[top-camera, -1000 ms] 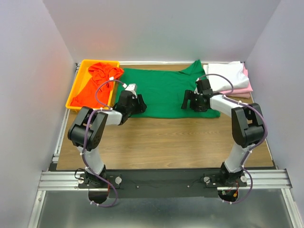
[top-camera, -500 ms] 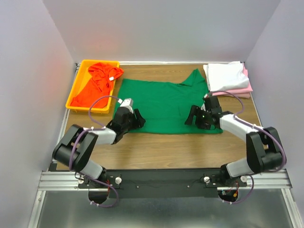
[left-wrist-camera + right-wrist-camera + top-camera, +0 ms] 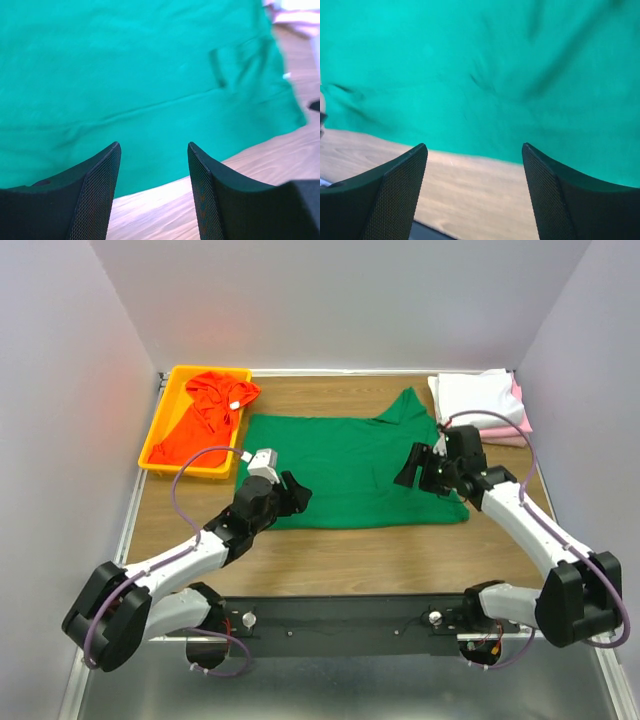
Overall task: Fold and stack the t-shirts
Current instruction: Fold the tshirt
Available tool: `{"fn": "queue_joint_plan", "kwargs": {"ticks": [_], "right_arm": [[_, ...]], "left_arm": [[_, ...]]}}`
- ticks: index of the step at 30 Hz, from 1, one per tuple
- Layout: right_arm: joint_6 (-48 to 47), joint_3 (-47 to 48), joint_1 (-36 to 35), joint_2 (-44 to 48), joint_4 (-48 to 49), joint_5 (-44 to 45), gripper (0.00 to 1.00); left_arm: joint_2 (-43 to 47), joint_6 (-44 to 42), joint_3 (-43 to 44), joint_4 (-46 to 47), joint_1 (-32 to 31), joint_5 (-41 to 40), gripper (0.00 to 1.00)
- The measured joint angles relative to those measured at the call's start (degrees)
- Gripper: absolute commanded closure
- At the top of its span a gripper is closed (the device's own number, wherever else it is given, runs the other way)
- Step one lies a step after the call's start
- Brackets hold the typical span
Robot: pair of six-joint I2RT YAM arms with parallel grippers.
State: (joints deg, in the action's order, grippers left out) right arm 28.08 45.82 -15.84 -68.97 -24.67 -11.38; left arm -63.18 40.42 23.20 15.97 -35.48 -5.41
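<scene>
A dark green t-shirt [image 3: 350, 465] lies spread flat on the wooden table [image 3: 350, 560]. My left gripper [image 3: 293, 495] hovers over its near left corner, open and empty; the left wrist view shows the green cloth [image 3: 125, 75] and the hem beyond the open gripper [image 3: 154, 147]. My right gripper [image 3: 412, 468] is open above the shirt's right side; the right wrist view shows the green cloth [image 3: 480, 65] ahead of the empty gripper [image 3: 475, 147]. An orange-red t-shirt [image 3: 205, 415] is crumpled in the tray. A folded white t-shirt [image 3: 478, 398] rests on a pink t-shirt [image 3: 512, 430] at the back right.
A yellow plastic tray [image 3: 158, 445] stands at the back left by the wall. Bare wood [image 3: 260, 170] runs between the green shirt's near hem and the arm bases. Grey walls close in the table on three sides.
The green shirt has slid toward the near edge and lies flatter. Both arms have risen; the right gripper has drawn back over the shirt, its jaws slightly narrower.
</scene>
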Motion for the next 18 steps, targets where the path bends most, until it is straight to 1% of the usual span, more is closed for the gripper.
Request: {"fn": "queue_joint_plan", "kwargs": {"ticks": [2,3,4,6,7,9,15,18], "right_arm": [[-1.05,4.00,-0.11,-2.29,0.07,0.00,0.27],[-1.55,6.32,-0.24,-4.33,0.15,0.00,0.32],[-2.19,8.13,-0.52,-6.64,0.66,0.00,0.35],[-3.02,10.60,-1.18,-10.67,1.38,0.04,0.40],[-3.32,11.91,-1.66,-12.96,1.66,0.02,0.44],[-4.07,14.19,-2.91,-18.16,2.67,0.02,0.48],[-5.18,19.15,-6.01,-28.39,3.39,1.27,0.53],[-5.64,20.94,-6.95,-31.61,3.89,2.23,0.53]], "left_arm": [[0.50,-0.07,1.86,-0.31,-1.53,-1.31,0.36],[0.33,-0.11,2.43,-0.48,-1.97,-1.68,0.36],[-0.26,-0.17,3.15,-0.55,-2.49,-2.08,0.36],[-2.19,-0.31,4.17,-0.72,-3.15,-2.60,0.36],[-3.28,-0.35,4.50,-0.70,-3.43,-2.75,0.36],[-5.57,-0.33,4.70,-0.74,-3.82,-2.91,0.36],[-9.60,-0.26,4.44,0.02,-5.11,-2.89,0.36],[-11.19,-0.31,4.44,0.96,-5.53,-2.86,0.36]]}}
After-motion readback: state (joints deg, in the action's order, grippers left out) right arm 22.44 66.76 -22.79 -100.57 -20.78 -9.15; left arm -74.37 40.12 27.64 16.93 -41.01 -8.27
